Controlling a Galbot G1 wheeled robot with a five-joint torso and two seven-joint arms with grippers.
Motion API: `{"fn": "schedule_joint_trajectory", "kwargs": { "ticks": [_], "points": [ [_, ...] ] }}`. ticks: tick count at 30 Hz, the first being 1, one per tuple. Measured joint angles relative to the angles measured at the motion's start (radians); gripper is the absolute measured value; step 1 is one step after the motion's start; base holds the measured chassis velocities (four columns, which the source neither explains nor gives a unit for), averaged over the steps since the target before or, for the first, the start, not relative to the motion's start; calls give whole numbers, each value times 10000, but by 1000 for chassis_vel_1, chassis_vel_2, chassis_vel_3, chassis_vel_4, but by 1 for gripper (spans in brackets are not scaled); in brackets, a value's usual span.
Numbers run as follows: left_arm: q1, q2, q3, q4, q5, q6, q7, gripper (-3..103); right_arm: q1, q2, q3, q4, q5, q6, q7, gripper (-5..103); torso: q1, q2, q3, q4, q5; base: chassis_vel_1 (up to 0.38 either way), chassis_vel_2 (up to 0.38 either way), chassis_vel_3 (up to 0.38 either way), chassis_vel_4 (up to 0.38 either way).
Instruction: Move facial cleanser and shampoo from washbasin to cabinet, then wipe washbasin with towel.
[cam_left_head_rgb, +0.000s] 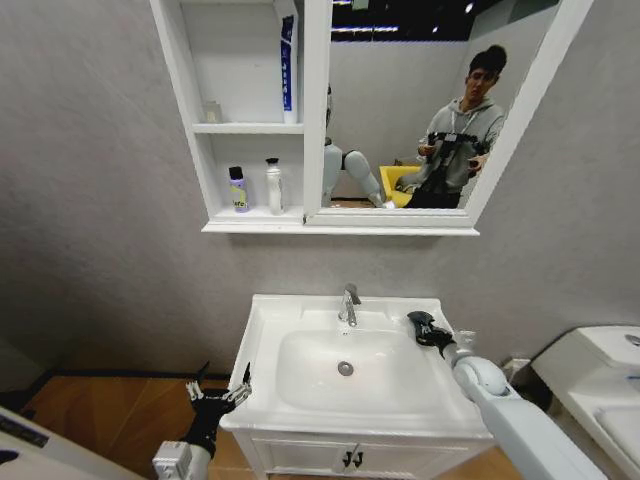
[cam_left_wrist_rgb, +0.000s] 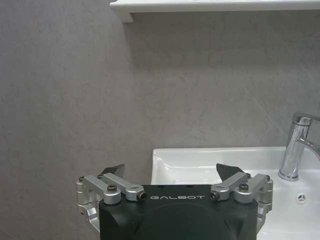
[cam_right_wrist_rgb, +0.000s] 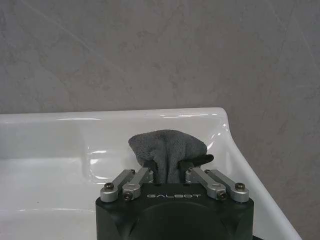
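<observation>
My right gripper (cam_left_head_rgb: 421, 326) is at the back right corner of the white washbasin (cam_left_head_rgb: 300, 312), shut on the dark grey towel (cam_right_wrist_rgb: 167, 146), which bunches up between its fingers against the rim (cam_right_wrist_rgb: 50, 120). My left gripper (cam_left_head_rgb: 222, 384) hangs open and holds nothing just off the basin's front left corner (cam_left_wrist_rgb: 200, 159). The white cabinet (cam_left_head_rgb: 250, 128) on the wall above holds a blue-and-white tube (cam_left_head_rgb: 287, 65) on its upper shelf. On its lower shelf stand a small purple bottle (cam_left_head_rgb: 238, 190) and a white pump bottle (cam_left_head_rgb: 273, 187). Which are the cleanser and shampoo I cannot tell.
A chrome tap (cam_left_head_rgb: 349, 303) stands at the back of the bowl above the round drain (cam_left_head_rgb: 345, 368). A white-framed mirror (cam_left_head_rgb: 410, 110) joins the shelves. A white toilet (cam_left_head_rgb: 600, 365) sits at the far right. The vanity doors (cam_left_head_rgb: 350, 458) lie below, with wooden floor to the left.
</observation>
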Motion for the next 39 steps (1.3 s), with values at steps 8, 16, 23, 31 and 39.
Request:
{"fn": "schedule_joint_trajectory", "kwargs": {
  "ticks": [8,16,23,31,39],
  "points": [
    [0,0,0,0,0,0,0,100,-192,131,193,57,-465,854,127,52,-1,0,0,0,-1,0,0,0,0],
    [0,0,0,0,-1,0,0,100,-1626,80,1117,1597,-939,1211,196,84,-1,0,-1,-2,-2,0,0,0,0],
    [0,0,-2,0,0,0,0,100,-3025,377,1734,2956,-1476,1759,368,100,-1,0,-1,-2,-4,0,0,0,0],
    [0,1,-2,0,0,0,-1,100,-6231,3382,3502,6048,-3724,2804,314,100,-2,1,-2,-4,7,0,0,0,0],
    [0,0,0,0,0,0,-1,100,-9433,5654,3878,8156,-4283,3531,-181,100,-4,1,-3,-2,-4,0,0,0,0]
  ]
}}
